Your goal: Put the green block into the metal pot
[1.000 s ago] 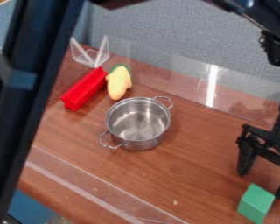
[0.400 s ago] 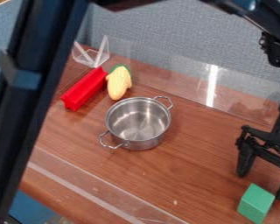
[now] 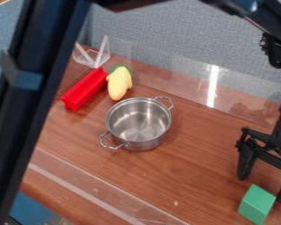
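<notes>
I have the pincer [image 3: 262, 164] at the right edge of the frame, its black fingers [image 3: 245, 156] spread as wide as they go and pointing down at the worktop [image 3: 190, 180], with nothing between them. The green block [image 3: 258, 203] sits on the wood in the lower right corner, just below the pincer and apart from it, as far as I can make out. The metal pot [image 3: 138, 123] stands upright near the middle of the frame, well to the left of the block, and I can see its bare inside. Up and to the left of the pot lie a long red block [image 3: 83, 89] and a yellowish thing [image 3: 119, 82] side by side. A dark out-of-focus bar [image 3: 32, 97] crosses the left of the view.
</notes>
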`<state>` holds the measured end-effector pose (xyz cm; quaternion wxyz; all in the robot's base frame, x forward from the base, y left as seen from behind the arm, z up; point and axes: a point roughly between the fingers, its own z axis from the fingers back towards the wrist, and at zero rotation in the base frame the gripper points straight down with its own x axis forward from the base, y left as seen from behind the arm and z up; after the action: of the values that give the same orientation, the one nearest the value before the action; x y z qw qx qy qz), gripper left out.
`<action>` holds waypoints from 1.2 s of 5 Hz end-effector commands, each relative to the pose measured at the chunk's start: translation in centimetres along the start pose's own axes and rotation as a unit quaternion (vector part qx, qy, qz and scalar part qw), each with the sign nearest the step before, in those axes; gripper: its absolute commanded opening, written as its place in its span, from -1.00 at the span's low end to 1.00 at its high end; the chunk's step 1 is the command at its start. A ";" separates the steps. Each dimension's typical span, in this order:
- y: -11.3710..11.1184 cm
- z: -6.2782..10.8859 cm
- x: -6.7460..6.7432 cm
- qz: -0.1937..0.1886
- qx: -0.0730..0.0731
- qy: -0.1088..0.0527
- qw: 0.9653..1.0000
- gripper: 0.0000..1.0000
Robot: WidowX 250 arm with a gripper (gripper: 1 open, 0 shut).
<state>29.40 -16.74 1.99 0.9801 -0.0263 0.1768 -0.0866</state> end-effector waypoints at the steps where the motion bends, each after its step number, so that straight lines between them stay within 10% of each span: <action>1: -1.6 1.1 -0.1 -0.009 -0.018 -0.011 1.000 1.00; 6: -1.4 1.0 -0.5 0.014 -0.034 0.024 0.999 1.00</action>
<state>28.44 -16.78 1.90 0.9718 -0.0344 0.2247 -0.0631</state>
